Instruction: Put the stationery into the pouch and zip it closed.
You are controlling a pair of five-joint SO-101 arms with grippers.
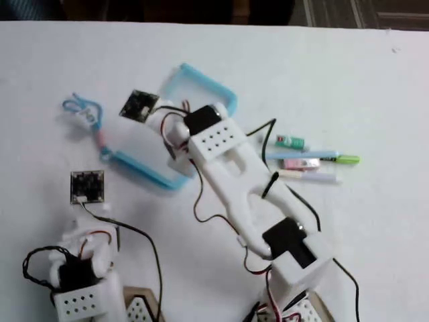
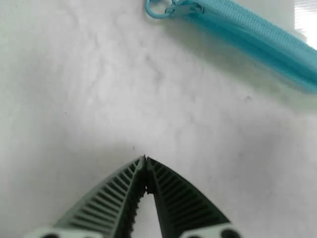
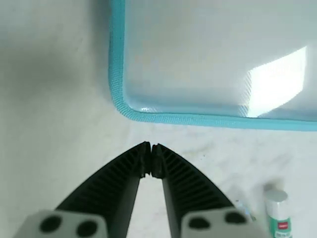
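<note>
White table (image 1: 375,80), right gripper (image 3: 150,150) closed beside pouch (image 3: 198,64)

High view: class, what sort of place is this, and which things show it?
Probably a robotics lab bench rather than a classroom desk: a plain white table, the left arm and right arm with loose wires, and a pouch and pens laid out as if for a trial.
</note>
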